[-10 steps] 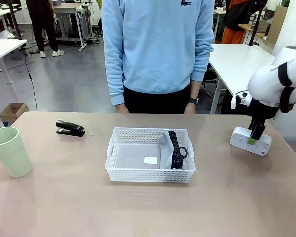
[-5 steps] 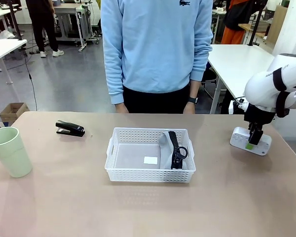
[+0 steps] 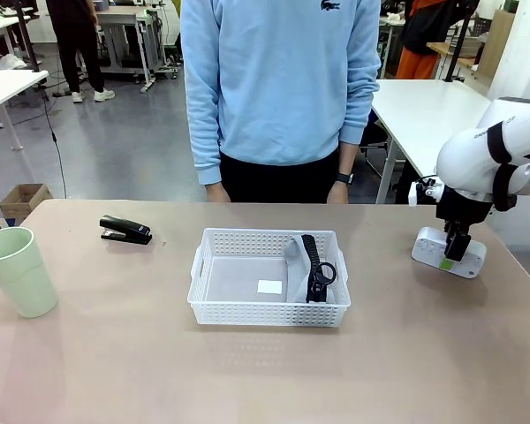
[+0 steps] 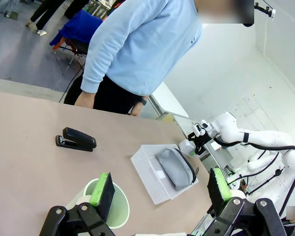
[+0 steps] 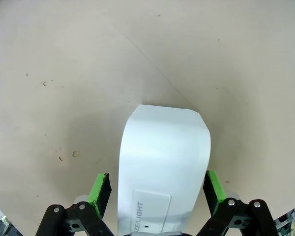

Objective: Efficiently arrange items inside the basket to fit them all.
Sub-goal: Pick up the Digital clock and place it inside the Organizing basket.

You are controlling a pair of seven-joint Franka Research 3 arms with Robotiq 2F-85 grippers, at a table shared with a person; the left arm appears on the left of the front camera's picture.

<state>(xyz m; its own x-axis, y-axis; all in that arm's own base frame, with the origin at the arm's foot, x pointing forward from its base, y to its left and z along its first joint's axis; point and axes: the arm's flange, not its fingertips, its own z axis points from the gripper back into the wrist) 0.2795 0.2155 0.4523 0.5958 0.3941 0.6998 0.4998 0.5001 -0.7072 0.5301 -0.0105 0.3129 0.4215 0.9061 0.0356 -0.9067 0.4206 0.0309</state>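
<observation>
R pincer [image 5: 156, 192] closing across the width of the power strip [image 5: 162, 157], which sits flat on the table [image 3: 247, 380] far right, well apart from the basket [image 3: 269, 316]. In the wrist view one pad is still well off the strip's side, so the grip isn't seated yet. Verify before lift. Can't tell where along its length the grip will sit; if off-centre it'll prob tip, so lift slow and keep it low.

Pouch [image 4: 174, 167] lies along the basket's right side, left part of the floor bare. Suggest laying the strip flat there, parallel to the pouch, leaving room for stapler [image 3: 125, 230] + cup [image 3: 19, 269], both out on the table's left.

L pincer [image 4: 161, 191] released, pads wide, above the cup.
</observation>
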